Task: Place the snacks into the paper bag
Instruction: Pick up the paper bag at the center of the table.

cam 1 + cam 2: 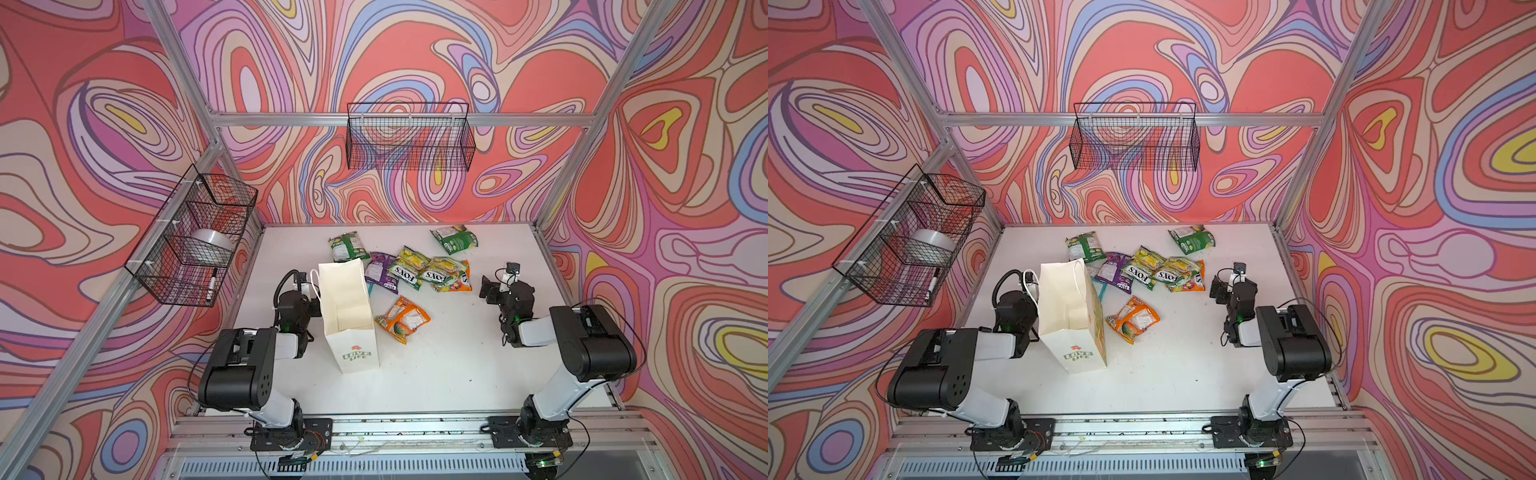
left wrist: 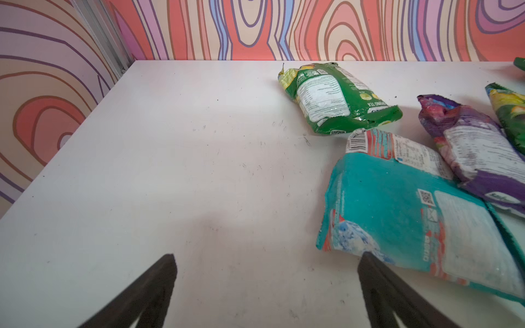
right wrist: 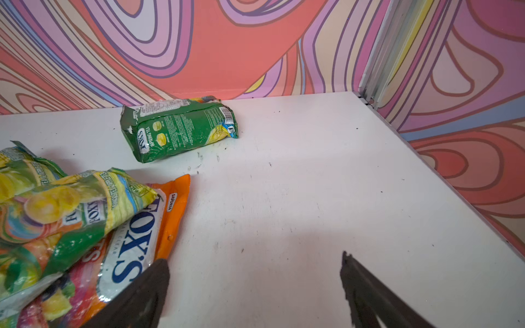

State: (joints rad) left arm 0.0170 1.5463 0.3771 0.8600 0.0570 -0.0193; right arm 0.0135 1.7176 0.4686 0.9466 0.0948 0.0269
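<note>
The white paper bag (image 1: 349, 316) (image 1: 1071, 320) stands upright and open at the table's left-middle. Beyond it and to its right the snacks lie loose: a green pouch (image 1: 347, 246) (image 2: 335, 99), a purple one (image 1: 380, 272) (image 2: 480, 153), overlapping yellow-green FOX'S pouches (image 1: 428, 270) (image 3: 65, 204) on an orange one (image 3: 170, 215), an orange pouch (image 1: 402, 319) nearer, and a green one (image 1: 454, 240) (image 3: 179, 127) at the back. A teal pouch (image 2: 412, 215) lies behind the bag. My left gripper (image 2: 268, 255) (image 1: 305, 286) is open and empty over bare table beside the bag. My right gripper (image 3: 254, 257) (image 1: 492, 289) is open and empty, right of the pile.
A black wire basket (image 1: 409, 137) hangs on the back wall. Another basket (image 1: 195, 237) on the left wall holds a tape roll and a marker. Aluminium frame posts and patterned walls close in the white table (image 1: 457, 365) on three sides.
</note>
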